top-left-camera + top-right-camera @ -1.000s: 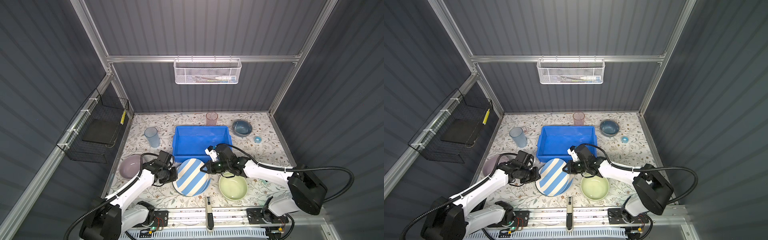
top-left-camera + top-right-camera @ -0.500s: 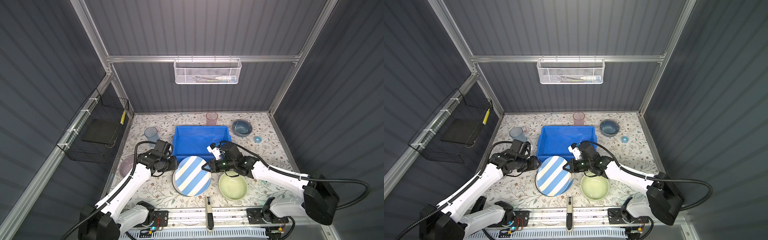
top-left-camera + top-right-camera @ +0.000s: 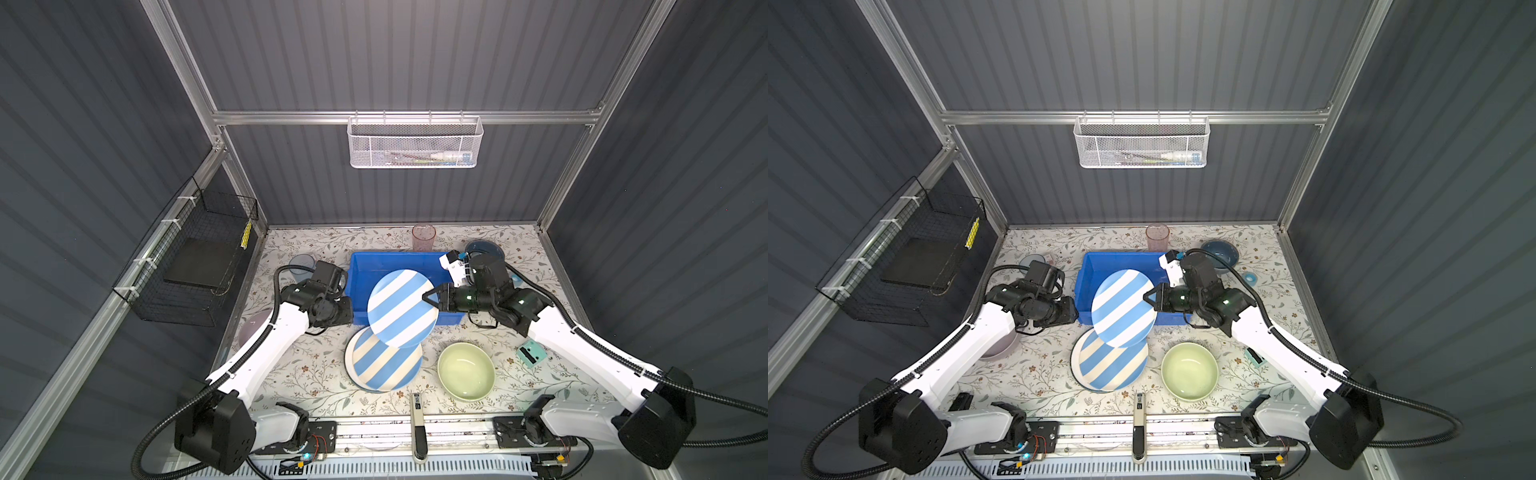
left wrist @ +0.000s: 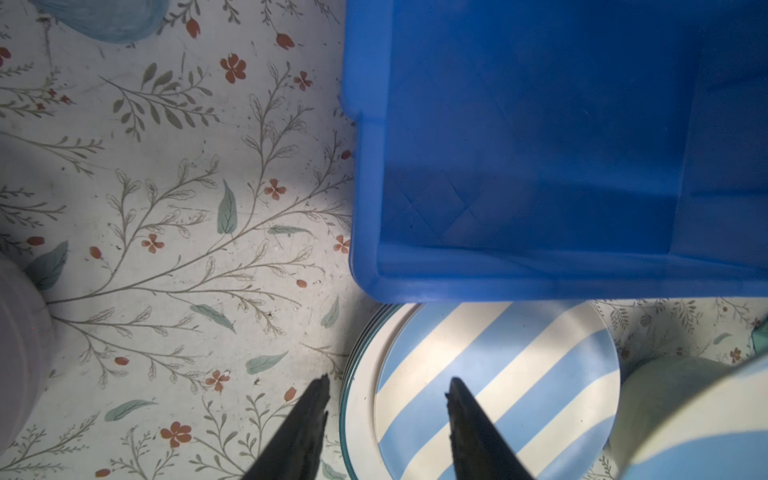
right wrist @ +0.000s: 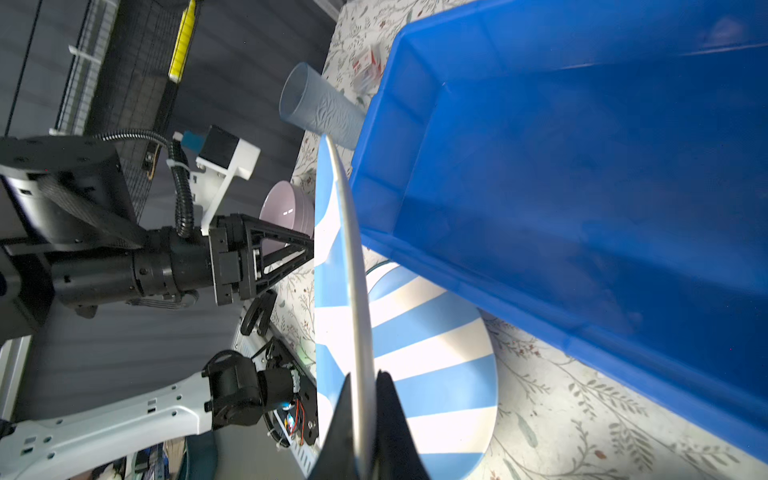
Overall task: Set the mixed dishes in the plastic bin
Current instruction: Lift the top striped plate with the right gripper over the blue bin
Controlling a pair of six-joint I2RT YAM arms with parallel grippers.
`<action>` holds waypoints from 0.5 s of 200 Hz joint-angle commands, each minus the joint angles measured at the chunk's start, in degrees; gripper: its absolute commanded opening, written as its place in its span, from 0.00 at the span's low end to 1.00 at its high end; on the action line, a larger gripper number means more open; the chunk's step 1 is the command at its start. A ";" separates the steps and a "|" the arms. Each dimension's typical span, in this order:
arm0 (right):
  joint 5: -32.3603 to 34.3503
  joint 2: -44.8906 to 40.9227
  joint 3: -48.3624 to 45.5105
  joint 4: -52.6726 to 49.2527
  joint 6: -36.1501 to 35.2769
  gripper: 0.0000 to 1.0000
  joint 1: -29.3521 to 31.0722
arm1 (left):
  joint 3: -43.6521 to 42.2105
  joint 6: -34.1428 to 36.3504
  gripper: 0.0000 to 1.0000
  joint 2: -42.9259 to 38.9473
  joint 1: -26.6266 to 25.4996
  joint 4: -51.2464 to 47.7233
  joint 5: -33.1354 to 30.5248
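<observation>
Grey ribbed walls close in a table (image 3: 299,374) covered in a flowered cloth, with a white mesh basket (image 3: 415,143) on the back wall and a black wire basket (image 3: 195,257) on the left one. The blue bin (image 3: 365,266) sits mid-table toward the back, with nothing inside in the part that shows. The right gripper (image 5: 365,376) pinches the rim of a blue-white striped plate (image 3: 401,309). It holds the plate tilted in the air over the bin's near wall and, in both top views, partly over a stack (image 3: 384,365) of striped plates lying on the cloth just in front of the bin. The left gripper (image 4: 387,382) hangs by the bin's near left corner with its fingers spread and nothing between them. Its tips are a little short of the held plate's left edge, with a clear gap between. A green bowl (image 3: 466,371) stands just right of the stack, with a teal block (image 3: 530,353) farther right. A lilac bowl (image 3: 253,328) and a blue tumbler (image 3: 301,263) are left of the bin. A pink tumbler (image 3: 424,237) and a grey-blue bowl (image 3: 486,248) stand behind it.
</observation>
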 commanded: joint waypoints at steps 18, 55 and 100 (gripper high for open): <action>2.19 6.58 8.79 -3.34 -2.84 0.00 -2.95 | 3.71 4.00 0.45 4.89 2.28 1.98 -0.29; 3.40 15.31 16.11 -3.64 -4.15 0.00 -4.49 | 7.17 5.98 0.43 9.89 3.57 2.76 -0.42; 6.40 24.89 22.14 -2.37 -3.38 0.00 -5.12 | 9.65 6.63 0.35 13.80 3.76 3.28 -0.51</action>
